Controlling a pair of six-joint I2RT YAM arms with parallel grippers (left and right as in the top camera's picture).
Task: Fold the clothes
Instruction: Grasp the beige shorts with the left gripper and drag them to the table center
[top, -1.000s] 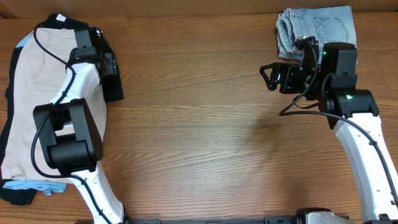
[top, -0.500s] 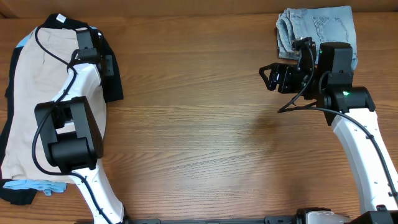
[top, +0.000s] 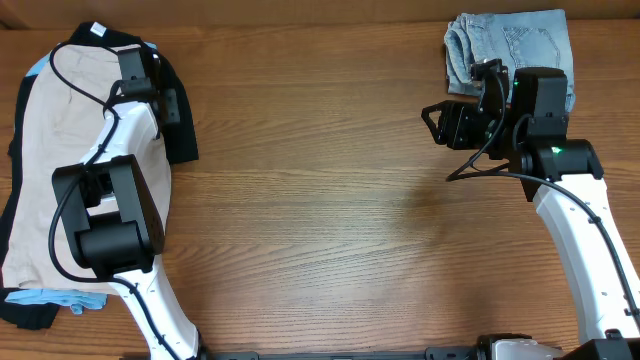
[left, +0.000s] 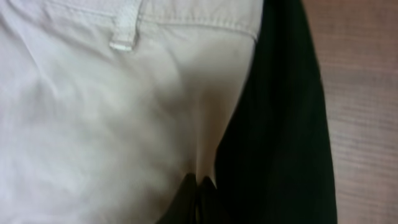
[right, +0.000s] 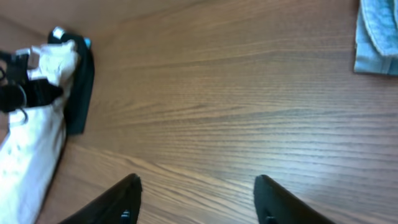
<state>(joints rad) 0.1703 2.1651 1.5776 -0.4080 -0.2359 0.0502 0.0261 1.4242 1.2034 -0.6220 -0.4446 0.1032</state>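
The clothes, a large pair of light beige shorts (top: 55, 150), lie spread at the table's left edge on top of a black T-shirt (top: 181, 135). In the left wrist view the shorts (left: 112, 124) fill the left part of the picture, with a belt loop (left: 124, 28) at the top. My left gripper (left: 198, 186) is shut at their right edge beside the black T-shirt (left: 280, 124), and the beige cloth creases toward its tips. From overhead the left gripper (top: 135, 65) sits over the shorts' far corner. My right gripper (top: 432, 122) (right: 196, 186) hangs open over bare wood, holding nothing.
Folded light-blue denim shorts (top: 510, 40) (right: 379, 34) lie at the far right, just behind the right arm. A light-blue cloth (top: 60, 298) peeks out under the beige shorts' near end. The wooden table (top: 320, 200) spans the middle between the arms.
The left gripper has shut on the beige cloth and barely moved. The right gripper's fingers have drawn somewhat closer together; that arm has barely moved.
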